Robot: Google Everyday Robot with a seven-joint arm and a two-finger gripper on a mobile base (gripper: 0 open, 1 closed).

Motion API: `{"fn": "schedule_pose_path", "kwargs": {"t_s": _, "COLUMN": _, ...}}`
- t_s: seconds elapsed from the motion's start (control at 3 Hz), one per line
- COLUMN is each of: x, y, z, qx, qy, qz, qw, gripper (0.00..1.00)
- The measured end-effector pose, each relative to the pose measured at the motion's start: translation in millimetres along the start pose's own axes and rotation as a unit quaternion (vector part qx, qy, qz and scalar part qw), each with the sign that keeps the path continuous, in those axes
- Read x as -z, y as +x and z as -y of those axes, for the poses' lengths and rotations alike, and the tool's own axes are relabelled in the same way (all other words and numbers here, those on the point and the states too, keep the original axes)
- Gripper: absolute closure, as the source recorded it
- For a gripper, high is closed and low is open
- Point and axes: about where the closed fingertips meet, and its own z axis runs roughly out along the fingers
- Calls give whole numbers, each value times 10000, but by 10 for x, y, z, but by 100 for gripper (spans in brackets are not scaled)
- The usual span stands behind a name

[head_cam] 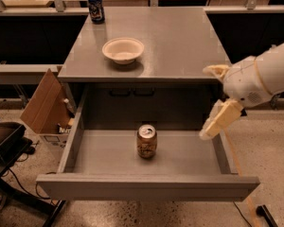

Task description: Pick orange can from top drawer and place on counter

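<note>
The orange can (146,141) stands upright in the middle of the open top drawer (146,187), silver top up. The drawer is pulled fully out from the grey cabinet. The counter (180,37) is the cabinet's flat grey top. My gripper (207,102) hangs at the end of the white arm on the right, over the drawer's right wall and level with the counter's front edge. Its two cream fingers (220,119) stand apart with nothing between them. It is well to the right of the can and above it.
A white bowl (123,50) sits on the counter near its front left. A dark blue can (96,7) stands at the counter's back left corner. An open cardboard box (45,107) leans by the cabinet's left side. Dark equipment (4,143) is at the lower left.
</note>
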Motion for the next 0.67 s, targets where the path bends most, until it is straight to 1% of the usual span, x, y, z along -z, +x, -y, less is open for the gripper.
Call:
{"fn": "schedule_pose_path", "kwargs": {"t_s": 0.33, "x": -384, "y": 25, "z": 2, "qx": -34, "qy": -118, "qz": 868, "qw": 9962, "gripper": 0}}
{"fn": "schedule_pose_path", "kwargs": {"t_s": 0.67, "x": -445, "y": 10, "z": -2, "qx": -12, "qy": -164, "qz": 1001, "qw": 9948, "gripper": 0}}
